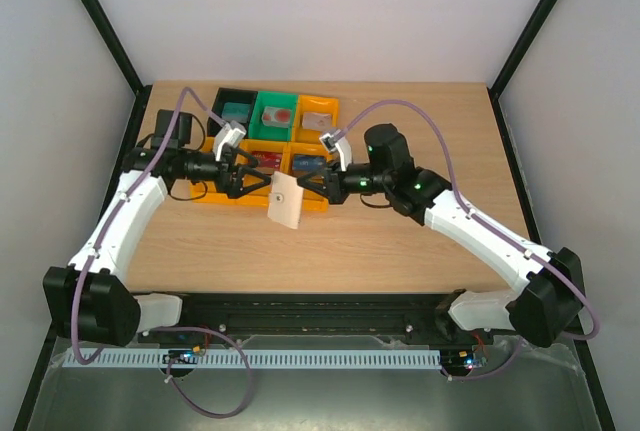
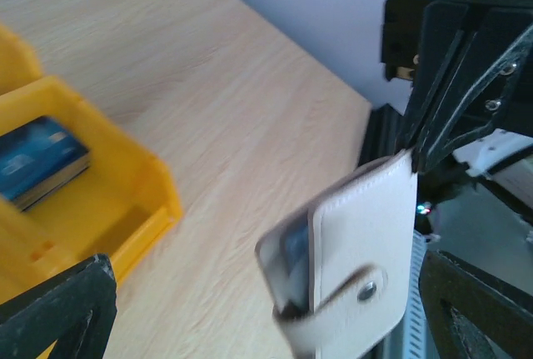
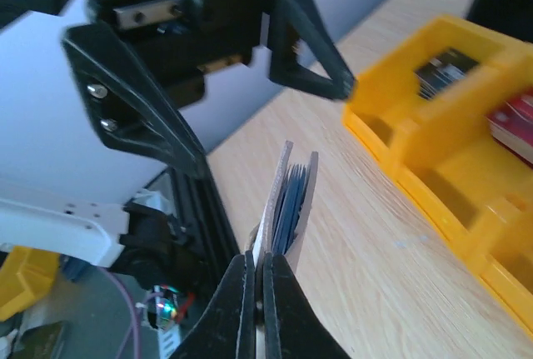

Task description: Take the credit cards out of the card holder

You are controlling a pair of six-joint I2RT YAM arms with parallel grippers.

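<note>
The card holder [image 1: 286, 203], cream with a snap strap [image 2: 354, 288], hangs tilted in the air over the wooden table [image 1: 400, 251]. In the overhead view it sits at 6 o'clock of the yellow bin [image 2: 141, 209]. The right gripper [image 3: 258, 263] reaches in from 3 o'clock, its fingers pressed together on one edge of the holder and pinching it. The holder gapes slightly, and the edges of dark blue cards [image 3: 291, 201] show between its two flaps. The left gripper [image 1: 255, 183] is at 9 o'clock of the holder and faces it. Its fingers [image 2: 58, 313] are spread wide, stand apart from the holder and hold nothing. One compartment of the yellow bin holds a blue stack [image 2: 37, 163], and the next one holds a red stack [image 3: 512, 126]. Farther back, at 12 o'clock, stand a black bin [image 1: 222, 99], a green bin [image 1: 262, 123] and an orange bin [image 1: 330, 103], each with something small inside that is too small to identify.
</note>
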